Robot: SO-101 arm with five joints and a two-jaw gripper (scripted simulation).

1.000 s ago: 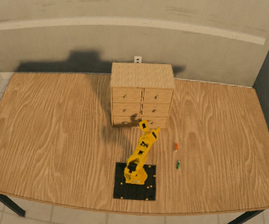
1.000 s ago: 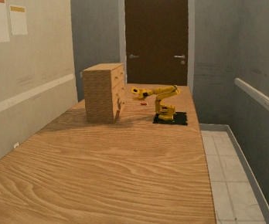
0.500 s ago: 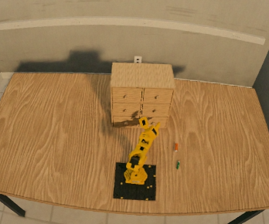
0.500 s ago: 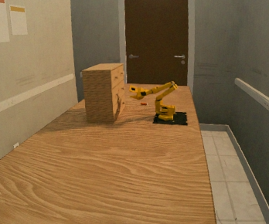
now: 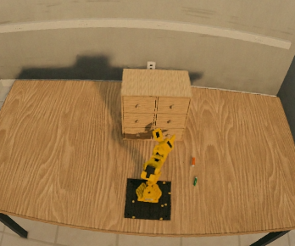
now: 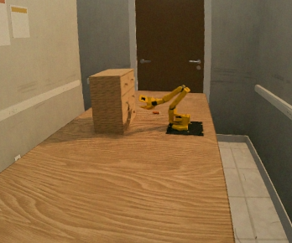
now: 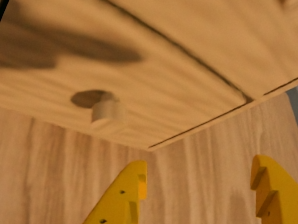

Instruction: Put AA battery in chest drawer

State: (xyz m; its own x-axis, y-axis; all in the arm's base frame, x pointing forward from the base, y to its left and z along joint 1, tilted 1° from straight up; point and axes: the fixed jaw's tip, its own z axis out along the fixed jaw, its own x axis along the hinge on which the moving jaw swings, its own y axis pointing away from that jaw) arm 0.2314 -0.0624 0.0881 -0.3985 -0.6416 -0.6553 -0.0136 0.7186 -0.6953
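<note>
Yellow arm (image 5: 155,167) stretches forward, my hand (image 5: 157,135) low before the wooden chest (image 5: 156,83)'s bottom row, fingers partly spread, gripping nothing. A drawer knob (image 7: 105,110) sits just ahead. I see the AA battery (image 5: 192,161) on the bench (image 5: 60,144), well right

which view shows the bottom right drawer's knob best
The wrist view: the knob sits large and close, just above the gripper, whose jaws stand part open with nothing between them. In the top view the arm covers that drawer's front. The exterior view shows the chest side-on, knobs too small.
</note>
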